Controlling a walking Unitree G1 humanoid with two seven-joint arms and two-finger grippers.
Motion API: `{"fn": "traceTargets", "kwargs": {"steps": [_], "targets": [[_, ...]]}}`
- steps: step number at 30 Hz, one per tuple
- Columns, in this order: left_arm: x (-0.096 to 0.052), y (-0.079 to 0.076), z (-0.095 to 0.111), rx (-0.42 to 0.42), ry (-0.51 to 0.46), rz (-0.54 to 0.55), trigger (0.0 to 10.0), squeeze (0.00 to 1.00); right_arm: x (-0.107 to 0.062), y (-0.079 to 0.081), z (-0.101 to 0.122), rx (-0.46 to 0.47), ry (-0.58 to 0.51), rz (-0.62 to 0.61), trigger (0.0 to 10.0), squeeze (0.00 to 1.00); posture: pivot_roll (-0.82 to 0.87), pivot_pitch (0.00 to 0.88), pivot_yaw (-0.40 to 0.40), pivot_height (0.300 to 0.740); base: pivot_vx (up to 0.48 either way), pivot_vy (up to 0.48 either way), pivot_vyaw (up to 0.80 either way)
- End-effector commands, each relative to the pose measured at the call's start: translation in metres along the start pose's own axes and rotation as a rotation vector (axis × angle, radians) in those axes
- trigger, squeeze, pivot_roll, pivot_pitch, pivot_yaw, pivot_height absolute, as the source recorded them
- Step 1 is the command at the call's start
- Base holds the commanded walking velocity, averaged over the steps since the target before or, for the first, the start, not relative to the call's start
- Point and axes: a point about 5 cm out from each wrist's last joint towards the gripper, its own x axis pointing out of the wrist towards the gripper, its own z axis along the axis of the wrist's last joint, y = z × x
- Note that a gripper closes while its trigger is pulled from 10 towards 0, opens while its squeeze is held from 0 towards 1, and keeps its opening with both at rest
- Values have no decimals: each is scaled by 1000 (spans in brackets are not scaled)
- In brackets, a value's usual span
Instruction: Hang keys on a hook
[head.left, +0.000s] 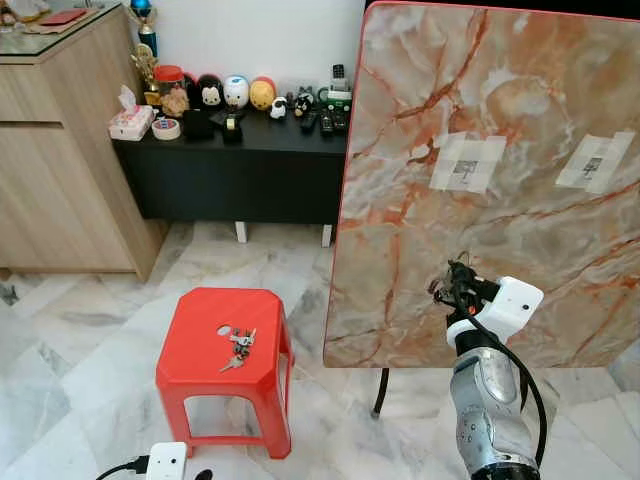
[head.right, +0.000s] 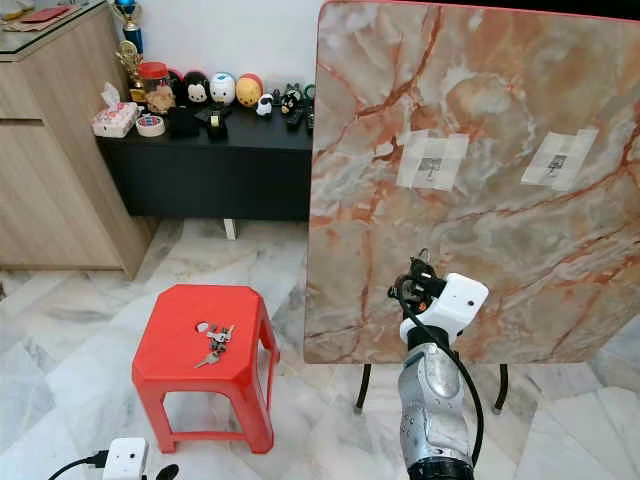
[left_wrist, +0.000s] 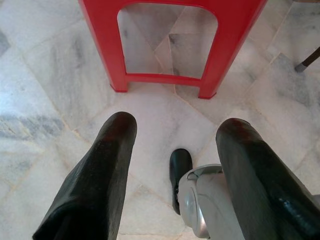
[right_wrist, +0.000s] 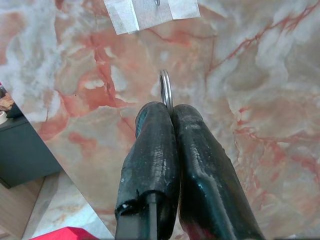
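Right gripper (right_wrist: 169, 117), fingers clenched on a thin key ring (right_wrist: 165, 90); we judge it light, stiff, slippery, best pinched at its rim. The hook (head.left: 466, 166) lies at twelve o'clock; whether keys hang below is unclear. Left gripper (left_wrist: 177, 150) released.

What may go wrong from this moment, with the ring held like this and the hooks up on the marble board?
1. The right gripper pinches the key ring by its lower edge alone, so the ring might twist or slip out on touching the hook.
2. The taped hook sits well above the gripper on the tilted marble tabletop; a push there could peel the tape.
3. Other keys lie loose on the red stool.
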Motion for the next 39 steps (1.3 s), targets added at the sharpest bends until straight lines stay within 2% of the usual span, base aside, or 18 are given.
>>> {"fn": "traceTargets", "kwargs": {"steps": [1, 4, 29, 39], "targets": [[-2, -1, -5, -17, 15, 0, 10000, 0, 2, 2, 1, 10, 7, -9, 10000, 0, 59, 0, -94, 740, 0, 0, 0], [-1, -2, -4, -17, 14, -2, 10000, 0, 3, 2, 1, 22, 5, -7, 10000, 0, 59, 0, -94, 740, 0, 0, -769], [-2, -2, -6, -23, 21, 2, 10000, 0, 5, 5, 2, -16, -8, 11, 10000, 0, 57, 0, -95, 740, 0, 0, 0], [-1, 3, -4, -32, 18, 19, 10000, 0, 6, 7, 3, -30, -14, 25, 10000, 0, 60, 0, -92, 740, 250, 0, 0]]}}
